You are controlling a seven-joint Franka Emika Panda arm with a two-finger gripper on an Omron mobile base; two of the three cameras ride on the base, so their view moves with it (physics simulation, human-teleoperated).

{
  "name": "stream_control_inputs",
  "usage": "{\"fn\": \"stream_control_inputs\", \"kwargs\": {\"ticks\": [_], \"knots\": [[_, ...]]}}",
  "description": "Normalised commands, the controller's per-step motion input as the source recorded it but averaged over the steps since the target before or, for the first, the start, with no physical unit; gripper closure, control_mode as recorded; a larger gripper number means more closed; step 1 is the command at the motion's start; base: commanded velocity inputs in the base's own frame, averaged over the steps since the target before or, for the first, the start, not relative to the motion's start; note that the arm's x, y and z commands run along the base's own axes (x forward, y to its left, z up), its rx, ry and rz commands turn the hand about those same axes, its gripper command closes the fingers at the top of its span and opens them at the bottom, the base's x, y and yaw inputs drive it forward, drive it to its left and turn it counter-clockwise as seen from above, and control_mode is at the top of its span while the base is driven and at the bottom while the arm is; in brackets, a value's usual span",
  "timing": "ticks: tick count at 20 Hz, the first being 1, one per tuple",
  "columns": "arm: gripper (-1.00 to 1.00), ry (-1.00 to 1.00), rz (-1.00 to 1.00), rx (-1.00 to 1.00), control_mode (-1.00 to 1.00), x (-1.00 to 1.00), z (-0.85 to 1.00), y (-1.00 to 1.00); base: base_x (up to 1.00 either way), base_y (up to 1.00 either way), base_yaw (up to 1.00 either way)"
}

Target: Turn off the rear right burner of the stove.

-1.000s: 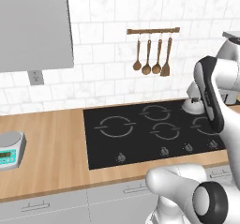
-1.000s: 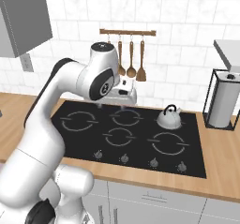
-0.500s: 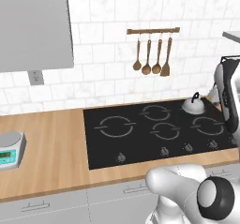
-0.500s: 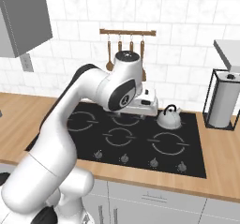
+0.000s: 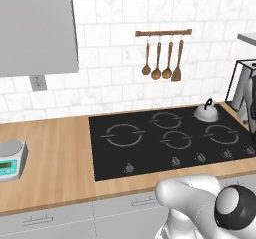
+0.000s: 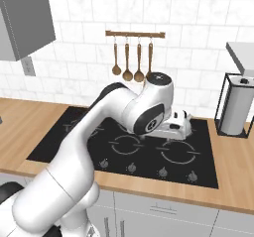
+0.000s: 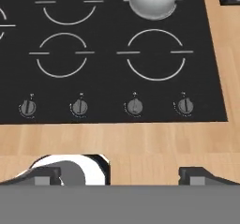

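- Four small dark knobs sit in a row along the near edge of the stove in the hand view; a fifth knob shows further left in the left base view, and the markings on all of them are too small to read.
- Left of the stove in the left base view, a kitchen scale rests on the wooden surface, partly cut off by the frame edge.
- The stove lies flat in the surface, its glossy black glass carrying grey broken-ring burner marks; the leftmost ring is cut off in the hand view.
- On the rear right burner stands a silver kettle; the hand view crops its top, and in the right base view the arm hides nearly all of it.
- The hand hovers over the wooden strip in front of the knobs, touching nothing; its two tips stand wide apart with nothing between them, only their upper ends clear of the bottom band.
- Wooden utensils hang from a rail on the tiled wall behind.
- At far right, a paper towel roll stands in a black wire holder.
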Motion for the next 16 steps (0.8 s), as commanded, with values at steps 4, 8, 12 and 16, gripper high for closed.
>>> {"fn": "stream_control_inputs", "kwargs": {"ticks": [4,8,12,16], "knots": [[-1.0,0.14,0.0,0.0,-1.0,0.06,-0.52,0.0,0.0,0.0,0.0],[-1.0,0.18,-0.04,0.02,-1.0,0.02,-0.69,0.0,0.0,0.0,0.0],[-1.0,0.12,-0.06,0.11,-1.0,0.0,-0.6,0.0,0.0,0.0,0.0],[-1.0,0.06,-0.09,0.13,-1.0,0.2,-0.47,0.0,0.0,0.0,0.0]]}}
